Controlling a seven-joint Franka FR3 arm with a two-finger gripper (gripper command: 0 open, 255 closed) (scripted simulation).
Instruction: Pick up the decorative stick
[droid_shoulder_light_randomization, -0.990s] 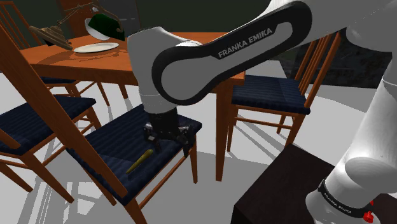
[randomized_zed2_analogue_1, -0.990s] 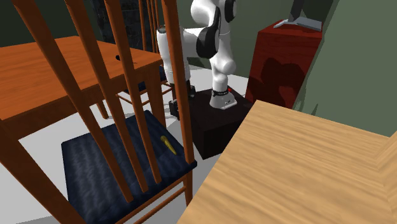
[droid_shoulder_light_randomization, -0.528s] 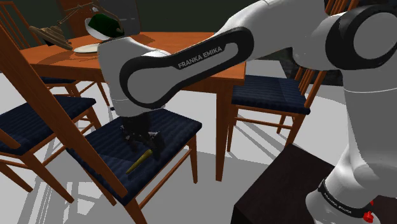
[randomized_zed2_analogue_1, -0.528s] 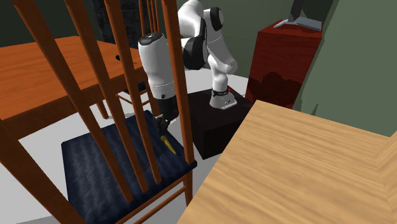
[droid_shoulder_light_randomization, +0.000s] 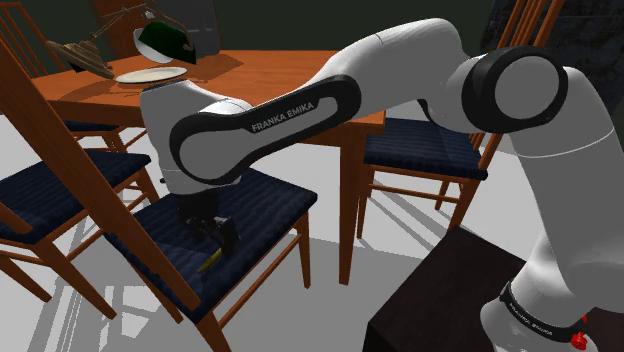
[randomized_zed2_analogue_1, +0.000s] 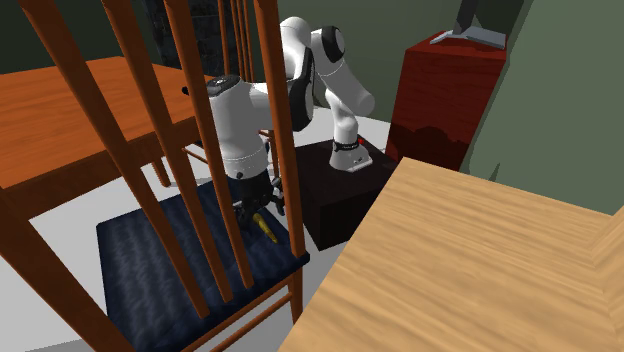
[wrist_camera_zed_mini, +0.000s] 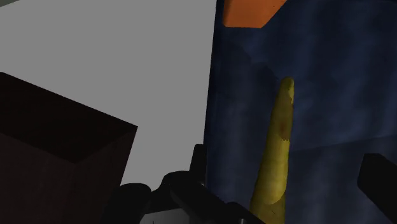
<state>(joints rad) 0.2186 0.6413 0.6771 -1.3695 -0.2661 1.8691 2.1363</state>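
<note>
Stick (droid_shoulder_light_randomization: 212, 260) flat on blue chair cushion (droid_shoulder_light_randomization: 275, 200), poking out toward 7 o'clock from under pincer (droid_shoulder_light_randomization: 219, 236) in shoulder view, long axis 1-to-7. Pincer released, straddling stick, apparently without contact; calls for lowering, then closing across its width.

place: home dining room | evidence: wooden table (droid_shoulder_light_randomization: 245, 68), cushioned chairs (droid_shoulder_light_randomization: 425, 145), plate (droid_shoulder_light_randomization: 150, 74)

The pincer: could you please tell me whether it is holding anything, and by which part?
Nothing is held: the open pincer straddles the yellow stick on the blue chair seat without touching it.
</note>
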